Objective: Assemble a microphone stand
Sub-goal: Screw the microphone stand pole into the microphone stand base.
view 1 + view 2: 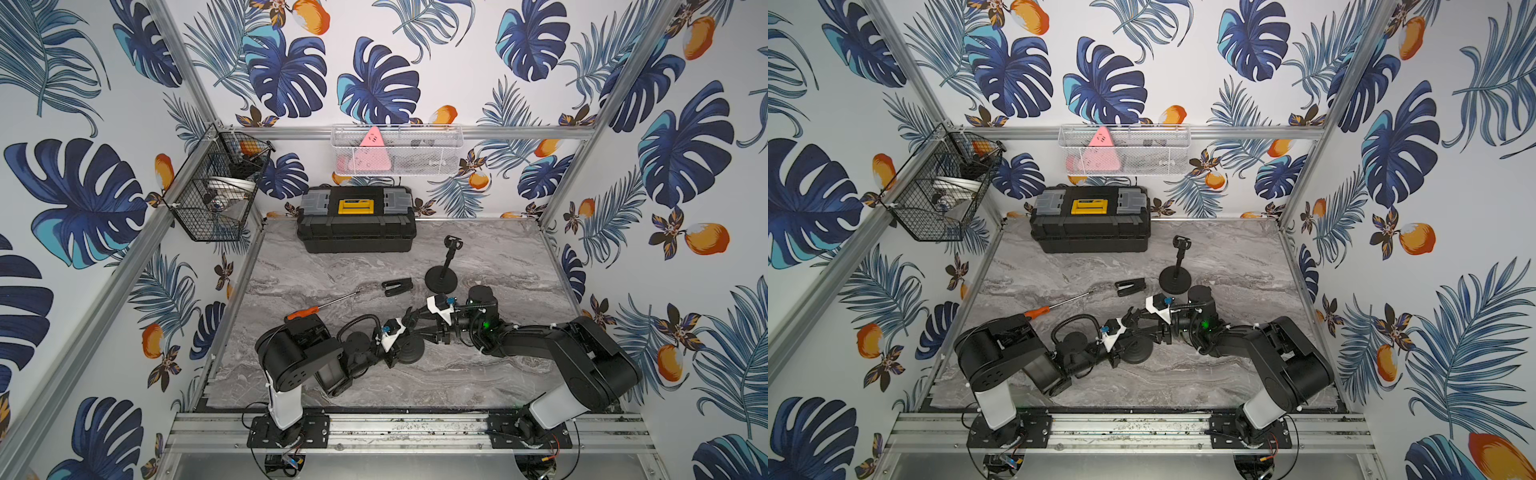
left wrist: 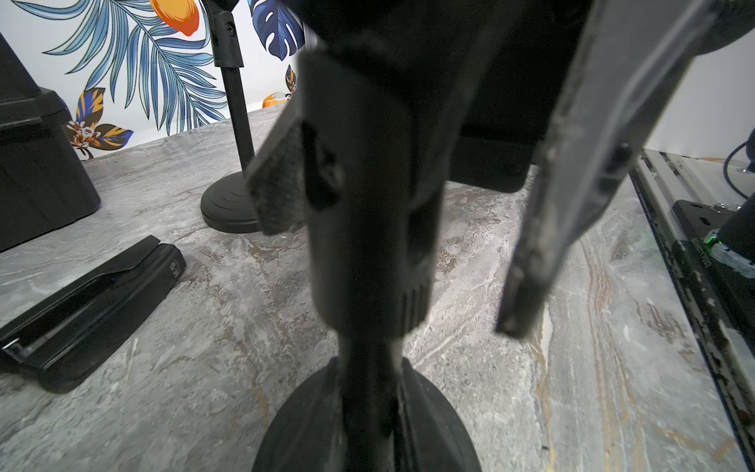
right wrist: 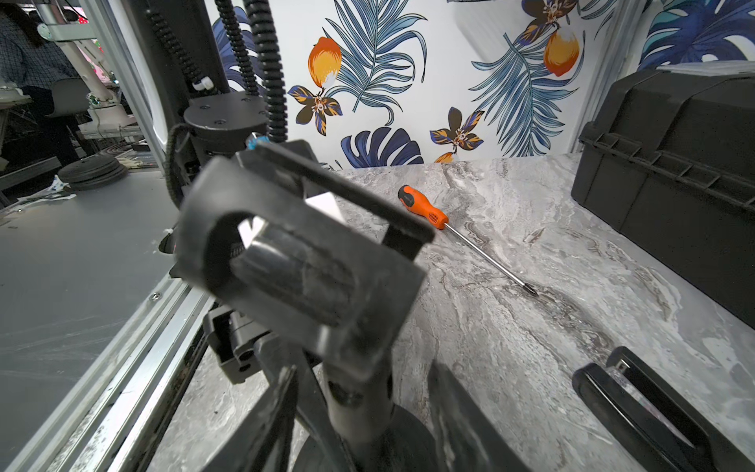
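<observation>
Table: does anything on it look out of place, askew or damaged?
A stapler lies flat on the table, between the screwdriver and the far stand. The screwdriver lies outside the shut toolbox. Nothing looks spilled or broken.

Toolbox (image 1: pixel 356 224) walls back — screwdriver (image 1: pixel 302 312), stapler (image 1: pixel 397 286), upright stand (image 1: pixel 441 279) crowd middle; tabletop (image 1: pixel 511 257) open rightward.
</observation>
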You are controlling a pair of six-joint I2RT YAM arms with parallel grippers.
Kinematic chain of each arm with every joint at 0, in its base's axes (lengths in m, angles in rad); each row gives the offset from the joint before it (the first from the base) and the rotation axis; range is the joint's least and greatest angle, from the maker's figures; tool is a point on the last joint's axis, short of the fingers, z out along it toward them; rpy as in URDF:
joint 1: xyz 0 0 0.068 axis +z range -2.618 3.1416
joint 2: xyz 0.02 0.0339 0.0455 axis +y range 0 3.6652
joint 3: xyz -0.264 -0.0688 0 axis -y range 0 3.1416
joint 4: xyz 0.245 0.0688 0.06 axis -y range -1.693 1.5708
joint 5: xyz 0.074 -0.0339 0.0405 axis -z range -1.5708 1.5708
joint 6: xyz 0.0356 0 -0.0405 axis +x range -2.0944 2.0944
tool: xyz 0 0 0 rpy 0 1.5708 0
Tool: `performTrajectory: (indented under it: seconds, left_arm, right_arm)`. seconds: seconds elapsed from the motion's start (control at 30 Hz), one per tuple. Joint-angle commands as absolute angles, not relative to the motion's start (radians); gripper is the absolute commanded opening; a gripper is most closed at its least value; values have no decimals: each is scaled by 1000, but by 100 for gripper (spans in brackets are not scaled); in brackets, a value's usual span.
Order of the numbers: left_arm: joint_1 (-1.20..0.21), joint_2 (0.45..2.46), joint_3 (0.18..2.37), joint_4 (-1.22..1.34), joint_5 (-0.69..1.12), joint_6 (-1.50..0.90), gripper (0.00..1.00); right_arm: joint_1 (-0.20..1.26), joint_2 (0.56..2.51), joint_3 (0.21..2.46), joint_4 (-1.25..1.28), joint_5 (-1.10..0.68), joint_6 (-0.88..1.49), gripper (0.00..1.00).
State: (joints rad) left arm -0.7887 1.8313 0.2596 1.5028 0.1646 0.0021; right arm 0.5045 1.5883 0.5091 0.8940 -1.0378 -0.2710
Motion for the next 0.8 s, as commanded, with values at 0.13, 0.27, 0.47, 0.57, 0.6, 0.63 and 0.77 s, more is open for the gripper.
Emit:
performTrajectory:
  seconds: [0.13,0.27,0.47,0.57,0.6,0.63,0.77]
  left_arm:
    - [-788,1839,264,1545,176,16,18]
    - [-789,1846,267,1545,174,16,18]
    - [-789,1838,263,1545,163,17,18]
    - [-788,1835,262,1545,158,18,21]
    - [-788,1834,261,1545,154,18,22]
    - [-789,1832,259,1545,152,18,23]
    - [-788,1821,250,1545,143,17,26]
  right_arm:
    - [509,1609,521,961,-1082,-225,46]
    - [515,1618,521,999,-1085,-197,35]
    - [520,1613,495,1028,-1054,-189,9]
    - [522,1597,491,986,-1045,-207,0]
    - [525,1589,487,979,-1038,-215,0]
    - [528,1581,479,973,-1027,-220,0]
    - [551,1528,452,909,-957,-267,0]
